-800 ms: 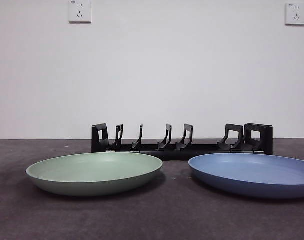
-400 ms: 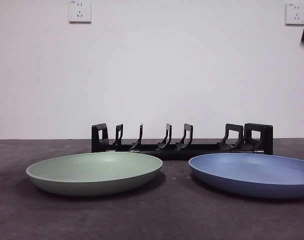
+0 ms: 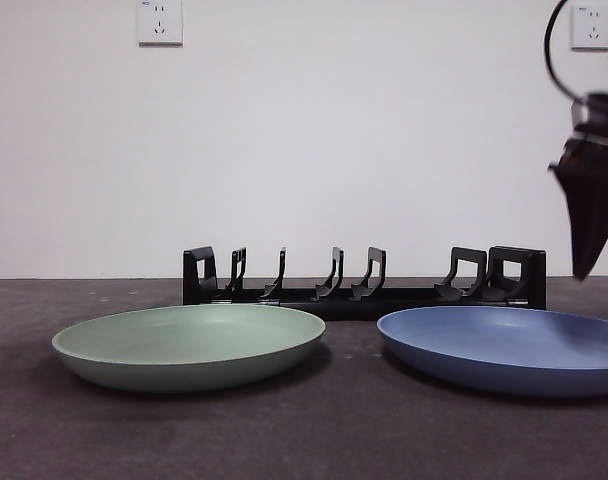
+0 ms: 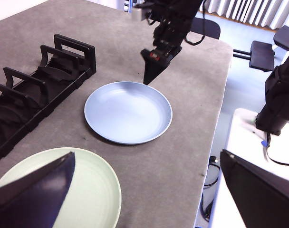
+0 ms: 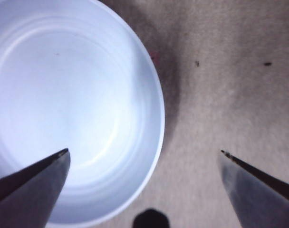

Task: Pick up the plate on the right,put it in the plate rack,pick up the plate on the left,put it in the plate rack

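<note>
The blue plate (image 3: 504, 350) lies on the right of the table, the green plate (image 3: 189, 345) on the left. Behind both stands the black plate rack (image 3: 364, 295), nothing between its prongs. My right gripper (image 3: 584, 265) hangs above the blue plate's right side. In the right wrist view it (image 5: 144, 152) is open, with the blue plate's (image 5: 63, 104) rim below the gap between the jaws. My left gripper (image 4: 147, 153) is open and high, looking down on the green plate (image 4: 82, 190), the blue plate (image 4: 128, 111), the rack (image 4: 40, 90) and the right gripper (image 4: 148, 78).
Two wall sockets (image 3: 160, 22) sit on the white wall behind. The table's edge (image 4: 216, 128) runs close beyond the blue plate in the left wrist view, with chairs (image 4: 261, 50) and a white stand (image 4: 244, 142) past it.
The right arm has come down into the front view at the top right, from a small dark tip to a large gripper above the blue plate. Plates and rack have not moved.
</note>
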